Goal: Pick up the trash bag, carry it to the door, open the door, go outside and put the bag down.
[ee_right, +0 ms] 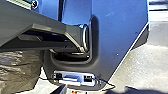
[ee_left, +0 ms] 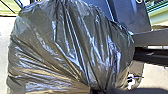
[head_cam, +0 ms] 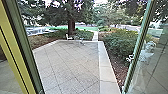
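Pale slab paving (head_cam: 67, 65), lighter border (head_cam: 106, 70); white object (head_cam: 69, 38) near far edge.

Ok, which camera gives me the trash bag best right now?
The left wrist view: the trash bag spreads large there, its creases plain. The right wrist view catches a cut-off part of it; the head view looks out over paving.

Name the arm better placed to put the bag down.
Left, likely: the bag bunches up close to that wrist; from the right wrist it looks farther off, partly hidden.
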`<state>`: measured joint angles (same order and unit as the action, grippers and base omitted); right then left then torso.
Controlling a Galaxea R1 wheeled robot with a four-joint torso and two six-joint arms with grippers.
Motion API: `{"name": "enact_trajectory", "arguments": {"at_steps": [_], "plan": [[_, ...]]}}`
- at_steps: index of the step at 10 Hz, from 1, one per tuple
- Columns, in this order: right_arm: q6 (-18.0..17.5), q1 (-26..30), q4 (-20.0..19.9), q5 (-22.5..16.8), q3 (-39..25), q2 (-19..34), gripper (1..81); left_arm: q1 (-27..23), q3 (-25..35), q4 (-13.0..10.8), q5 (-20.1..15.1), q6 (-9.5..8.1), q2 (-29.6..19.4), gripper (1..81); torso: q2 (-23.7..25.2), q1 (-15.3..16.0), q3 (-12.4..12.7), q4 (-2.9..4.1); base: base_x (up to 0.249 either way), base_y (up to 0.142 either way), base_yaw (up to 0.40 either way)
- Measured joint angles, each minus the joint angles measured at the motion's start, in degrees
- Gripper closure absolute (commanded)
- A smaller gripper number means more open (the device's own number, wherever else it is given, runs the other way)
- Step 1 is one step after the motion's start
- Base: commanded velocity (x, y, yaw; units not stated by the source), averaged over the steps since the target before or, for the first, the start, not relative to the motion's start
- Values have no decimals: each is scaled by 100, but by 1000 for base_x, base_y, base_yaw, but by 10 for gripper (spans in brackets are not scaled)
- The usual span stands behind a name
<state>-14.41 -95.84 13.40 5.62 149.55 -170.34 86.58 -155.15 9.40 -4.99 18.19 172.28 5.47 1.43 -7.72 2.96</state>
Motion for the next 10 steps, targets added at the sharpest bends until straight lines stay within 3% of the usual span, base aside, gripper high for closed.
{"name": "enact_trajectory", "arguments": {"at_steps": [10], "plan": [[0, 28, 33, 0, 17, -45, 10, -2, -4, 2, -13, 0, -20, 811, 2, -9, 0, 0, 102, 0, 0]]}}
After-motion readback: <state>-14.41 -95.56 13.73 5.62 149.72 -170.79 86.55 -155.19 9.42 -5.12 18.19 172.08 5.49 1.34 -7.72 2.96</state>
